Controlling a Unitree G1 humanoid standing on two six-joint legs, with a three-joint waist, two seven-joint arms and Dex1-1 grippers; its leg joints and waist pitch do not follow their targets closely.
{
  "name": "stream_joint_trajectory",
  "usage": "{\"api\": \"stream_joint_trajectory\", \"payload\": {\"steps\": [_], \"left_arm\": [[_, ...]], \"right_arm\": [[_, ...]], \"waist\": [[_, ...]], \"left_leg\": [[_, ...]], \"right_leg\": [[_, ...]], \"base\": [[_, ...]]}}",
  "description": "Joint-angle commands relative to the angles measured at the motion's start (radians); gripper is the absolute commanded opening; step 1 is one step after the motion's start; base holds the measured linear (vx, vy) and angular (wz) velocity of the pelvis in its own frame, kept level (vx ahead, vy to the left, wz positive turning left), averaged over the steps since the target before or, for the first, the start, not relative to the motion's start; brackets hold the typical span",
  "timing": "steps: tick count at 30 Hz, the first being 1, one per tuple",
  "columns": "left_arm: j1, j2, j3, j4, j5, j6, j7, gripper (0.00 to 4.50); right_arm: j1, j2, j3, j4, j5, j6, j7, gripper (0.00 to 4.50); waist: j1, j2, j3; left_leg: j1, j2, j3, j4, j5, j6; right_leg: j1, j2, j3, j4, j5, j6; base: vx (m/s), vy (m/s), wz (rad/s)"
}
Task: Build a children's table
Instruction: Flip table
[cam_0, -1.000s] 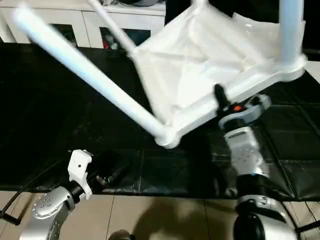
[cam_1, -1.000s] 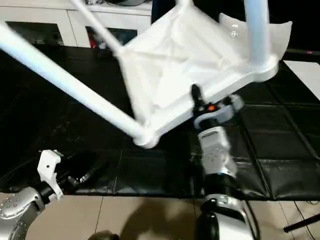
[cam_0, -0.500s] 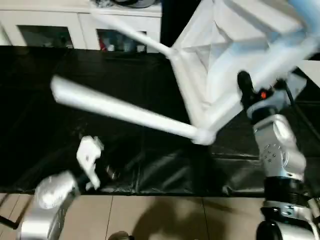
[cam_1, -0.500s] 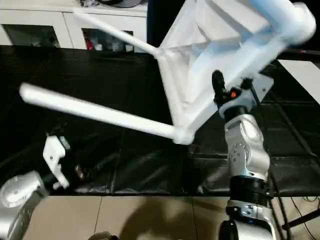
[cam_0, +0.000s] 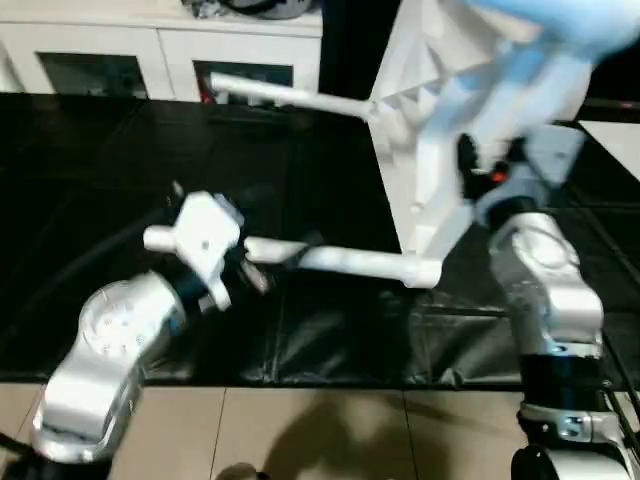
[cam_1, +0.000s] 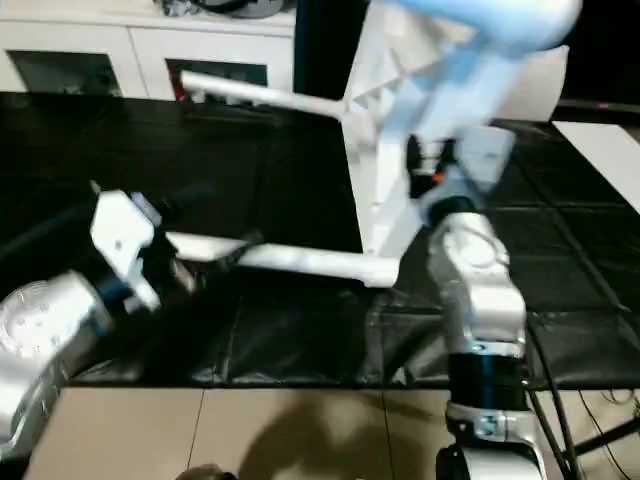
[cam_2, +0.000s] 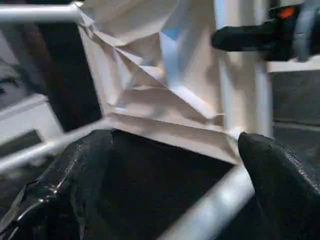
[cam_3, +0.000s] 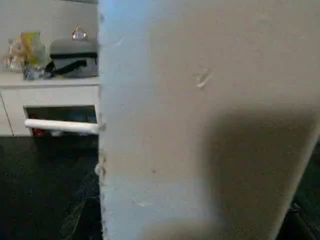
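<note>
**A:** Status on the table?

**B:** The children's table (cam_0: 440, 120) is up on edge over the black mat (cam_0: 120, 140), ribbed underside facing my left side, legs sticking out sideways. My right gripper (cam_0: 468, 165) has the rim of the top pinched between its fingers, almost fully closed on the edge. My left gripper (cam_0: 255, 268) is spread wide, holding nothing, and sits right at the lower leg (cam_0: 350, 262). From the left wrist view that leg runs between my two fingers (cam_2: 280, 185); I can't tell whether either pad is touching it. The upper leg (cam_0: 290, 96) points toward the white cabinet (cam_0: 100, 45) behind.

**A:** How's it going to handle?

**B:** My guess: light, hollow plastic, stiff enough. The problem is leverage. One pinch on a thin rim with long legs hanging off means it'll want to swing. The surface looks smooth, so expect slip at the rim.

**A:** Where do you grab?

**B:** The leg, close to its corner socket (cam_0: 425, 270). Round tapered tube, so I'd close square across it; farther out it's thinner and more likely to flex or twist in the socket. I'd avoid the ribs, they look thin.
</note>
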Motion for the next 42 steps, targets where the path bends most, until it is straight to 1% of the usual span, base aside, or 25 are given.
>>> {"api": "stream_joint_trajectory", "payload": {"steps": [1, 2, 4, 5, 6, 7, 8, 10, 11, 12, 13, 14, 16, 17, 21, 22, 24, 27, 28, 32, 37, 38, 39, 41, 42], "left_arm": [[-0.046, 0.021, 0.004, -0.004, 0.059, 0.000, 0.043, 4.50], [-0.062, 0.027, 0.004, -0.006, 0.080, -0.012, 0.051, 4.50], [-0.062, 0.027, 0.004, -0.006, 0.080, -0.012, 0.051, 4.50], [-0.081, 0.034, 0.000, -0.006, 0.125, -0.032, 0.065, 4.50], [-0.085, 0.037, -0.002, -0.004, 0.139, -0.042, 0.070, 4.50], [-0.090, 0.039, -0.003, -0.002, 0.153, -0.052, 0.075, 4.50], [-0.109, 0.045, -0.007, 0.011, 0.208, -0.092, 0.108, 4.50], [-0.118, 0.049, -0.008, 0.020, 0.235, -0.123, 0.125, 4.50], [-0.147, 0.072, -0.011, 0.062, 0.376, -0.270, 0.238, 4.50], [-0.147, 0.072, -0.011, 0.062, 0.376, -0.270, 0.238, 4.50], [-0.164, 0.082, 0.000, 0.096, 0.472, -0.388, 0.345, 4.50], [-0.167, 0.083, 0.003, 0.102, 0.487, -0.409, 0.364, 4.50], [-0.162, 0.114, -0.023, 0.116, 0.565, -0.439, 0.404, 4.50], [-0.156, 0.123, -0.036, 0.131, 0.623, -0.453, 0.451, 4.50], [-0.158, 0.124, -0.025, 0.144, 0.699, -0.466, 0.532, 4.50], [-0.162, 0.123, -0.017, 0.155, 0.726, -0.481, 0.563, 4.50], [-0.175, 0.122, -0.001, 0.181, 0.773, -0.514, 0.619, 4.50], [-0.197, 0.132, 0.012, 0.212, 0.817, -0.549, 0.674, 4.50], [-0.205, 0.135, 0.013, 0.219, 0.825, -0.556, 0.686, 4.50], [-0.245, 0.142, 0.013, 0.250, 0.833, -0.563, 0.701, 4.50], [-0.324, 0.147, 0.008, 0.351, 0.856, -0.573, 0.722, 4.50], [-0.327, 0.147, 0.009, 0.356, 0.856, -0.576, 0.725, 4.50], [-0.354, 0.147, 0.009, 0.389, 0.861, -0.583, 0.737, 4.50], [-0.410, 0.148, 0.008, 0.451, 0.868, -0.583, 0.750, 4.50], [-0.433, 0.148, 0.008, 0.477, 0.868, -0.578, 0.752, 4.50]], "right_arm": [[0.012, -0.018, 0.059, 0.005, -0.063, 0.053, 0.001, 2.33], [0.014, -0.033, 0.088, 0.009, -0.088, 0.055, 0.016, 2.66], [0.014, -0.033, 0.088, 0.009, -0.088, 0.055, 0.016, 2.69], [0.015, -0.039, 0.105, 0.013, -0.098, 0.057, 0.028, 2.76], [0.015, -0.039, 0.105, 0.014, -0.097, 0.058, 0.027, 2.76], [0.014, -0.038, 0.105, 0.015, -0.097, 0.059, 0.026, 2.94], [0.015, -0.035, 0.104, 0.018, -0.101, 0.067, 0.019, 3.05], [0.016, -0.035, 0.104, 0.021, -0.104, 0.070, 0.015, 3.12], [0.025, -0.036, 0.108, 0.034, -0.120, 0.075, 0.002, 3.21], [0.025, -0.036, 0.108, 0.034, -0.120, 0.075, 0.002, 3.33], [0.033, -0.035, 0.115, 0.054, -0.131, 0.074, -0.004, 3.44], [0.034, -0.035, 0.116, 0.058, -0.133, 0.074, -0.004, 3.55], [0.034, -0.032, 0.125, 0.087, -0.152, 0.064, -0.016, 3.62], [0.029, -0.029, 0.132, 0.120, -0.166, 0.052, -0.023, 3.73], [0.002, -0.020, 0.131, 0.192, -0.179, 0.009, -0.030, 3.73], [-0.006, -0.016, 0.126, 0.213, -0.175, -0.005, -0.031, 3.48], [-0.020, -0.013, 0.127, 0.263, -0.181, -0.035, -0.035, 3.37], [-0.034, -0.005, 0.126, 0.319, -0.183, -0.069, -0.034, 3.15], [-0.039, -0.002, 0.126, 0.332, -0.180, -0.076, -0.030, 3.03], [-0.054, 0.010, 0.130, 0.361, -0.174, -0.088, -0.023, 2.71], [-0.066, 0.010, 0.145, 0.384, -0.180, -0.110, -0.011, 2.40], [-0.066, 0.011, 0.144, 0.385, -0.180, -0.110, -0.010, 2.19], [-0.069, 0.012, 0.146, 0.389, -0.182, -0.115, -0.004, 2.15], [-0.070, 0.009, 0.154, 0.388, -0.194, -0.120, 0.001, 2.09], [-0.070, 0.008, 0.156, 0.384, -0.198, -0.120, 0.003, 2.09]], "waist": [[-0.005, 0.006, -0.056], [-0.007, 0.004, -0.056], [-0.007, 0.004, -0.056], [-0.007, 0.002, -0.057], [-0.006, 0.003, -0.058], [-0.007, 0.003, -0.060], [-0.005, 0.004, -0.059], [-0.004, 0.001, -0.060], [-0.006, -0.003, -0.059], [-0.005, 0.000, -0.059], [-0.005, -0.002, -0.060], [-0.004, 0.000, -0.061], [-0.005, 0.001, -0.062], [-0.007, 0.005, -0.062], [-0.006, 0.007, -0.062], [-0.006, 0.012, -0.061], [-0.008, 0.009, -0.060], [-0.007, 0.008, -0.060], [-0.006, 0.004, -0.060], [-0.005, 0.005, -0.060], [-0.004, 0.005, -0.062], [-0.003, 0.004, -0.063], [-0.003, 0.004, -0.063], [-0.003, 0.012, -0.065], [-0.004, 0.009, -0.067]], "left_leg": [[0.022, 0.035, -0.012, -0.076, -0.211, -0.067], [0.022, 0.035, -0.013, -0.076, -0.214, -0.070], [0.022, 0.034, -0.012, -0.074, -0.215, -0.069], [0.021, 0.035, -0.012, -0.074, -0.216, -0.067], [0.022, 0.036, -0.012, -0.073, -0.215, -0.066], [0.022, 0.036, -0.012, -0.073, -0.207, -0.065], [0.021, 0.036, -0.013, -0.073, -0.203, -0.063], [0.019, 0.035, -0.013, -0.072, -0.195, -0.064], [0.017, 0.035, -0.014, -0.072, -0.197, -0.059], [0.016, 0.035, -0.015, -0.071, -0.198, -0.055], [0.018, 0.036, -0.015, -0.071, -0.197, -0.057], [0.018, 0.037, -0.016, -0.070, -0.197, -0.059], [0.019, 0.038, -0.017, -0.070, -0.192, -0.062], [0.018, 0.037, -0.015, -0.069, -0.194, -0.062], [0.021, 0.039, -0.016, -0.070, -0.229, -0.070], [0.021, 0.037, -0.018, -0.071, -0.243, -0.071], [0.022, 0.037, -0.019, -0.071, -0.278, -0.068], [0.020, 0.037, -0.020, -0.071, -0.292, -0.064], [0.020, 0.037, -0.020, -0.072, -0.295, -0.062], [0.020, 0.036, -0.020, -0.072, -0.298, -0.058], [0.019, 0.035, -0.020, -0.070, -0.283, -0.054], [0.018, 0.035, -0.019, -0.069, -0.270, -0.052], [0.017, 0.035, -0.019, -0.069, -0.263, -0.051], [0.019, 0.033, -0.019, -0.068, -0.256, -0.052], [0.019, 0.033, -0.018, -0.067, -0.253, -0.055]], "right_leg": [[0.035, -0.042, 0.037, -0.072, -0.141, -0.086], [0.035, -0.042, 0.036, -0.073, -0.142, -0.085], [0.035, -0.044, 0.038, -0.072, -0.137, -0.089], [0.036, -0.045, 0.038, -0.073, -0.133, -0.092], [0.035, -0.045, 0.038, -0.071, -0.126, -0.095], [0.036, -0.045, 0.038, -0.070, -0.115, -0.097], [0.036, -0.044, 0.038, -0.070, -0.101, -0.100], [0.038, -0.045, 0.037, -0.067, -0.090, -0.103], [0.039, -0.044, 0.037, -0.072, -0.098, -0.095], [0.039, -0.043, 0.037, -0.073, -0.102, -0.088], [0.041, -0.047, 0.038, -0.072, -0.103, -0.086], [0.041, -0.047, 0.038, -0.072, -0.103, -0.081], [0.039, -0.047, 0.036, -0.067, -0.091, -0.093], [0.036, -0.045, 0.036, -0.068, -0.087, -0.097], [0.032, -0.048, 0.036, -0.068, -0.117, -0.116], [0.032, -0.049, 0.035, -0.068, -0.127, -0.121], [0.029, -0.049, 0.035, -0.073, -0.163, -0.123], [0.027, -0.049, 0.035, -0.074, -0.178, -0.126], [0.027, -0.050, 0.034, -0.075, -0.187, -0.126], [0.024, -0.050, 0.034, -0.073, -0.190, -0.133], [0.024, -0.051, 0.035, -0.072, -0.171, -0.136], [0.025, -0.052, 0.035, -0.070, -0.157, -0.139], [0.026, -0.052, 0.035, -0.070, -0.149, -0.140], [0.024, -0.049, 0.035, -0.068, -0.131, -0.143], [0.026, -0.050, 0.034, -0.067, -0.117, -0.147]], "base": [[0.000, 0.000, 0.00], [0.000, 0.000, 0.00], [0.000, 0.000, 0.00], [0.000, 0.000, 0.00], [0.000, 0.000, 0.00], [0.000, 0.000, 0.00], [0.000, 0.000, 0.00], [0.000, 0.000, 0.00], [0.000, 0.000, 0.00], [0.000, 0.000, 0.00], [0.000, 0.000, 0.00], [0.000, 0.000, 0.00], [0.000, 0.000, 0.00], [0.000, 0.000, 0.00], [0.000, 0.000, 0.00], [0.000, 0.000, 0.00], [0.000, 0.000, 0.00], [0.000, 0.000, 0.00], [0.000, 0.000, 0.00], [0.000, 0.000, 0.00], [0.000, 0.000, 0.00], [0.000, 0.000, 0.00], [0.000, 0.000, 0.00], [0.000, 0.000, 0.00], [0.000, 0.000, 0.00]]}}
